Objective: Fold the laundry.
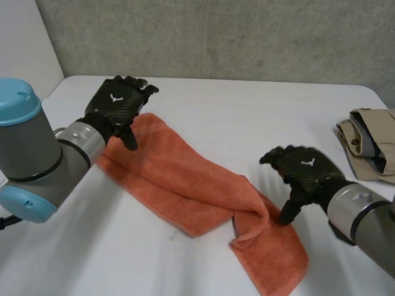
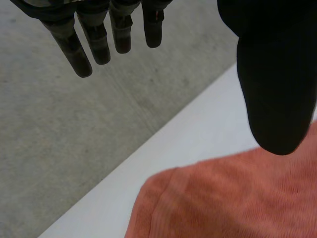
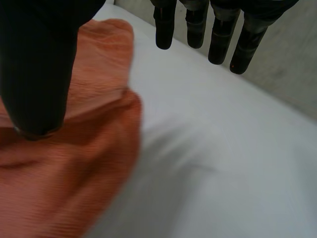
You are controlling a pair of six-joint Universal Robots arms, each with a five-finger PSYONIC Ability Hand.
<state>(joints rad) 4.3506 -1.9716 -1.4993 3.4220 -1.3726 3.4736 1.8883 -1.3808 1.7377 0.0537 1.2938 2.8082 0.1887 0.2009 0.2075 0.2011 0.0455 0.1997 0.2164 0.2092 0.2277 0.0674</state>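
White worktop [image 1: 251, 117], matte, rounded at its far right corner. Behind its far edge, a grey wall [image 1: 222, 31], rough and speckled like concrete. To the left of that, a plain white panel [image 1: 19, 35]. Near the worktop's right edge, a folded beige garment [image 1: 375, 139], lying flat with its layers stacked and a darker lining showing in the fold. Perhaps trousers, hard to tell at this angle. Toward the near middle of the worktop, a few faint dark specks [image 1: 174, 236]. In the left wrist view, grey wall again beyond the worktop's pale edge.
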